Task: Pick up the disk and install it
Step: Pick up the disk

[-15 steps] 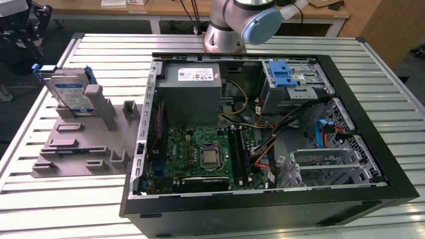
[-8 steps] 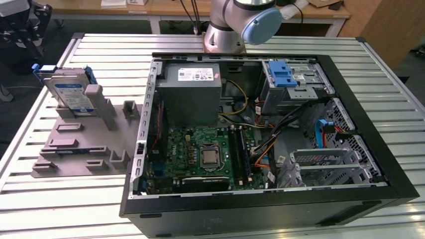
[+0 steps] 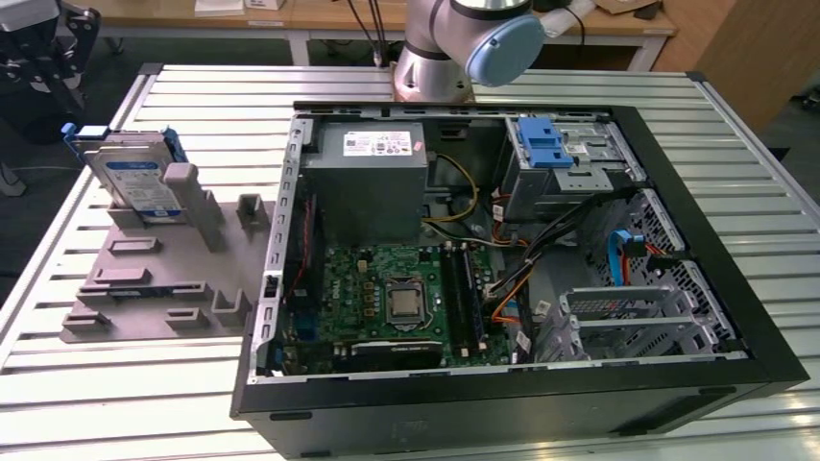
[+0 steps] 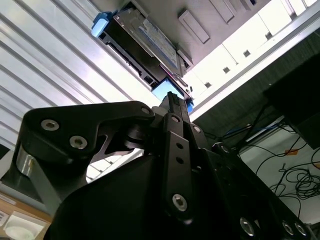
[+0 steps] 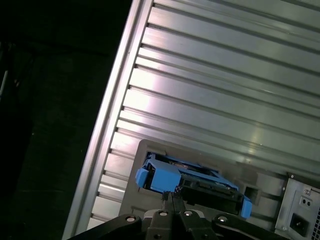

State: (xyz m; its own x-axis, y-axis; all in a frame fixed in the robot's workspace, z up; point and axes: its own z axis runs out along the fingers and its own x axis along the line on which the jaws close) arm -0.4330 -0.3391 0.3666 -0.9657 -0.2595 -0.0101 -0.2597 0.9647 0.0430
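The disk [image 3: 134, 178] stands on edge in a grey holder [image 3: 154, 279] on the slatted table, at the exterior view's left. It is silver with a white-and-blue label and a blue carrier frame. In both wrist views the disk [image 4: 145, 37] [image 5: 192, 182] lies just beyond my fingertips. My gripper [image 4: 172, 98] [image 5: 171, 196] is shut with nothing between its fingers, and stays a short way off the disk's blue end without touching it. The arm's dark end [image 3: 45, 62] hangs above the table's far left corner.
An open computer case [image 3: 717, 317] lies on the table at the exterior view's right, holding a grey power supply box [image 3: 372, 168], a motherboard [image 3: 391, 298] and a blue-latched metal bay [image 3: 554, 144]. The table's edge [image 5: 112, 115] runs close to the holder.
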